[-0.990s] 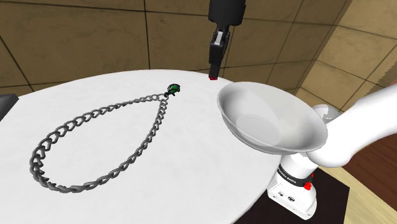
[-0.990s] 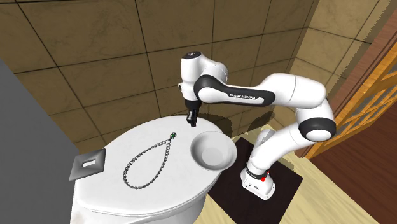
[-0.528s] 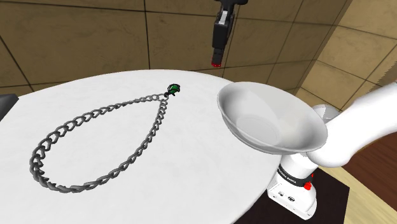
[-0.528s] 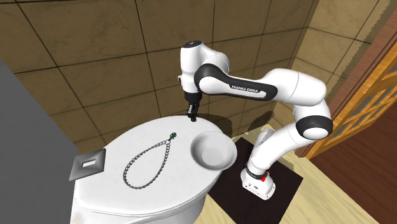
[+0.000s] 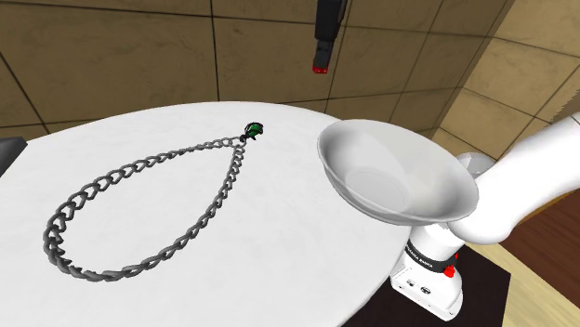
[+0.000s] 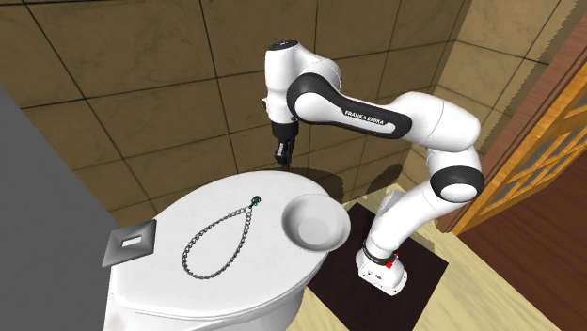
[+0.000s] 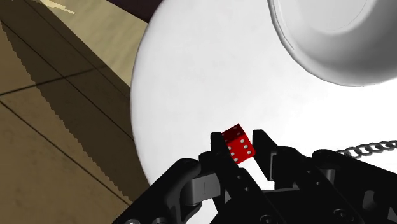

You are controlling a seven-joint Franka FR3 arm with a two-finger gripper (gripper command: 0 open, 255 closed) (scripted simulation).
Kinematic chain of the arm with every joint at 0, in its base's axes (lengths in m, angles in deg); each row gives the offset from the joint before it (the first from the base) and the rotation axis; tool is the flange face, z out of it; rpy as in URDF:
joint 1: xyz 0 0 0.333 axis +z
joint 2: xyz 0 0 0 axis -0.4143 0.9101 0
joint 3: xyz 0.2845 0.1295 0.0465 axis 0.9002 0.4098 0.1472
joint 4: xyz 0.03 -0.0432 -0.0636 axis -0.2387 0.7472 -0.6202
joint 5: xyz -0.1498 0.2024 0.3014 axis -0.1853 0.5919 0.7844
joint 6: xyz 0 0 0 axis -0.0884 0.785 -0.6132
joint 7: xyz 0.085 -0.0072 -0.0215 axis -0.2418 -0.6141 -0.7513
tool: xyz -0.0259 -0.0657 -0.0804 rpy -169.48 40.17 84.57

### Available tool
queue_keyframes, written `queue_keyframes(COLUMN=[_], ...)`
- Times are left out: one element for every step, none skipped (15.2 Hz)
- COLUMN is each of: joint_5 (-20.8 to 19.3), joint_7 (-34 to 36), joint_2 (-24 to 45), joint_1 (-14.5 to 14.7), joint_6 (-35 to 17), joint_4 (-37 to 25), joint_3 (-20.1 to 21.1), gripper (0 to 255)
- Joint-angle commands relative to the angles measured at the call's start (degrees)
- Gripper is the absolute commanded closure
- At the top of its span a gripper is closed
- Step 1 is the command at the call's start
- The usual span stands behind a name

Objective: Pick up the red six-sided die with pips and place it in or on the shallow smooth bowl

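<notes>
1. Wrist view: the black gripper (image 7: 240, 149) clasps the red die (image 7: 238, 141) between its fingertips. The jaws are narrowed to the die's width, and white pips show on two faces.
2. In the shoulder view the die hangs in the air well above the far edge of the round white table (image 5: 279, 243), off to that view's left of the shallow pale bowl (image 5: 372, 149).
3. The pick looks done, so the carry to the bowl is the step in hand.
4. The next move calls for travelling across until the die is over the bowl's hollow, lowering close, then parting the fingers gently so the die does not bounce out.
</notes>
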Motion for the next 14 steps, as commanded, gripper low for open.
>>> queue_keyframes(joint_5=[-0.17, -0.26, -0.35, -0.38, 0.2, 0.79, 1.4, 2.02, 2.66, 3.32, 3.99, 4.68, 5.38, 6.1], joint_7=[0.18, 0.28, 0.39, 0.43, 1.31, 2.21, 3.14, 4.09, 5.07, 6.07, 7.09, 8.15, 9.23, 10.34], joint_2=[0.86, 1.34, 1.84, 2.0, 0.74, -0.49, -1.68, -2.82, -3.91, -4.96, -5.97, -6.93, -7.83, -8.69], joint_1=[-0.1, -0.14, -0.19, -0.21, 0.16, 0.52, 0.88, 1.23, 1.58, 1.93, 2.27, 2.61, 2.95, 3.27], joint_6=[1.68, 2.47, 3.27, 3.53, 3.98, 4.44, 4.92, 5.43, 5.95, 6.48, 7.03, 7.59, 8.15, 8.72], joint_4=[-2.5, -3.77, -5.05, -5.48, -4.77, -4.11, -3.53, -3.03, -2.6, -2.24, -1.94, -1.72, -1.57, -1.48], joint_3=[0.02, 0.06, 0.1, 0.11, 0.59, 1.08, 1.59, 2.12, 2.66, 3.23, 3.81, 4.41, 5.02, 5.66], gripper=[255, 255, 255, 255, 255, 255, 255, 255, 255, 255, 255, 255, 255, 255])
